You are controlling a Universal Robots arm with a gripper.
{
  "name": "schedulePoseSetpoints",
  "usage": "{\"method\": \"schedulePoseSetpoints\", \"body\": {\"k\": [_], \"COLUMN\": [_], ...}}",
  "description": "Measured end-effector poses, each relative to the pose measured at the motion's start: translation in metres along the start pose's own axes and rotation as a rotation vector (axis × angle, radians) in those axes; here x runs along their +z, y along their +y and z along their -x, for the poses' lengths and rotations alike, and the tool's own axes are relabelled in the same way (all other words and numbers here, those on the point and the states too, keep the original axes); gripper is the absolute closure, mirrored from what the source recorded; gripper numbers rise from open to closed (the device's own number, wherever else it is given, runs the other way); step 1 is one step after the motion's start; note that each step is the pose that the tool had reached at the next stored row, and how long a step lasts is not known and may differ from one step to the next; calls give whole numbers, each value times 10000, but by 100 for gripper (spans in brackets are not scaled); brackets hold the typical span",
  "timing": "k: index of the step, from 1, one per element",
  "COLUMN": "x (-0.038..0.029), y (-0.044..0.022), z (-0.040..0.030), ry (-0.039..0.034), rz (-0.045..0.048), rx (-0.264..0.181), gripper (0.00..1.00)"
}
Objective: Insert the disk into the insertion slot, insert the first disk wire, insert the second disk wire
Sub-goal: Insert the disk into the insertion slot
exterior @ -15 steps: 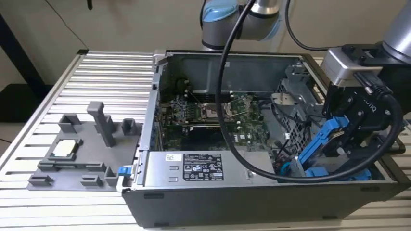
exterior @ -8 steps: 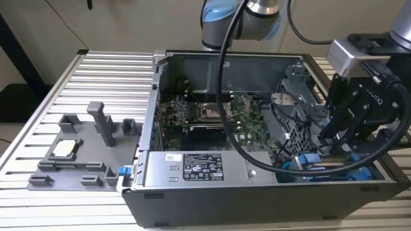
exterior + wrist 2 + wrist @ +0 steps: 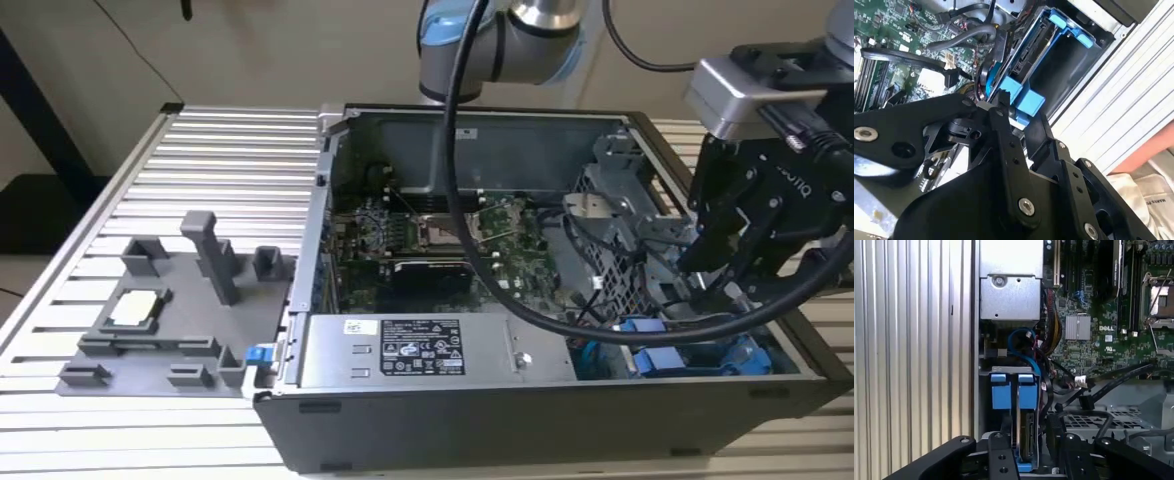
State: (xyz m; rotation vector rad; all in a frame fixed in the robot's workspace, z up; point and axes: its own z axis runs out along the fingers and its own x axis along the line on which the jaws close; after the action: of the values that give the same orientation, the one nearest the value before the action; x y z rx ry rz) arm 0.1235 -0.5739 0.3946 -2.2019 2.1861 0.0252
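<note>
Item: the disk, a flat silver-grey hard drive in a bright blue plastic carrier [image 3: 1026,432].
Location: on edge in the insertion slot, a grey perforated sheet-metal bay [image 3: 617,262].
Black gripper [image 3: 721,288]: open, jaws astride the carrier.
Handling (judged): rigid, dense, shock-sensitive. Grasp the blue frame sides.

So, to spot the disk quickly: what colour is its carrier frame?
Carrier frame: bright blue, clearest in the first wrist view.

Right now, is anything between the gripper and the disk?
Nothing visible does. The gripper is right at the disk. The loose black cables lie beside the disk, on the motherboard side, not in between.
</note>
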Motion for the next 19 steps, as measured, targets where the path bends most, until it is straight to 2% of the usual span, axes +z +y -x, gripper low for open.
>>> {"method": "schedulePoseSetpoints", "body": {"k": [5, 7, 8, 10, 11, 13, 14, 15, 18, 19], "x": [0, -1, 0, 1, 4, 9, 10, 11, 14, 17], "y": [20, 28, 33, 40, 43, 52, 59, 68, 99, 111], "z": [3, 5, 9, 31, 52, 99, 120, 136, 173, 201], "ry": [-481, -642, -671, -667, -668, -589, -520, -433, 66, 149], "rz": [-713, -1006, -1176, -1532, -1672, -1952, -2096, -2197, -2326, -2375], "rx": [-22, -33, -44, -70, -82, -113, -132, -149, -221, -233], "gripper": [59, 59, 59, 59, 59, 59, 59, 59, 59, 59]}}
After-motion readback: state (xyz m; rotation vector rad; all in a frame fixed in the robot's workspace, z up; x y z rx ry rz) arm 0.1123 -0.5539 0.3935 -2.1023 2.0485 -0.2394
